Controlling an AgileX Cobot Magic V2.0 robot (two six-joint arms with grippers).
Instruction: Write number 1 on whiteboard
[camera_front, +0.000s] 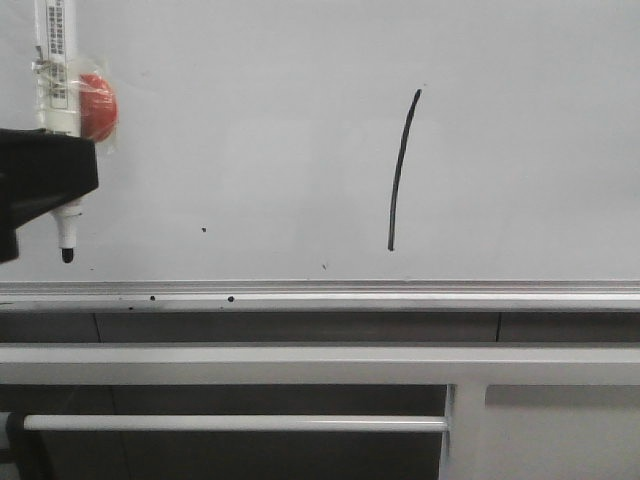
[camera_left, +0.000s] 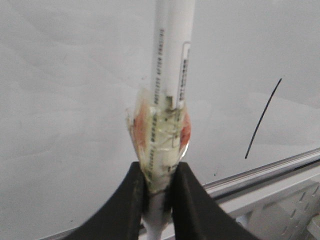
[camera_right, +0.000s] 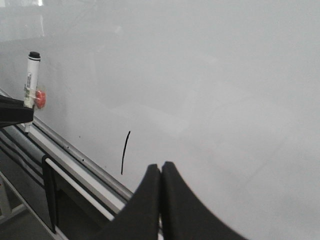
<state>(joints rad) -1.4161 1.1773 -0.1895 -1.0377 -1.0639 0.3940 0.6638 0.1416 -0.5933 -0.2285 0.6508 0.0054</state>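
The whiteboard (camera_front: 300, 120) fills the front view, with a silver rail (camera_front: 400, 292) along its lower edge. The number 1 (camera_front: 402, 170) is a thin black curved stroke right of the middle; it also shows in the left wrist view (camera_left: 262, 120) and in the right wrist view (camera_right: 125, 152). My left gripper (camera_front: 45, 180) is at the far left, shut on a white marker (camera_front: 58, 80) with red tape, tip (camera_front: 67, 255) down and well left of the stroke. In the left wrist view the fingers (camera_left: 125, 205) clamp the marker (camera_left: 167, 100). My right gripper (camera_right: 160, 170) is shut and empty.
A few small dark specks (camera_front: 204, 229) dot the board and rail. Below the rail runs a grey metal ledge (camera_front: 300, 362) and a white horizontal bar (camera_front: 230, 423) with an upright bracket (camera_front: 465, 430) on the right.
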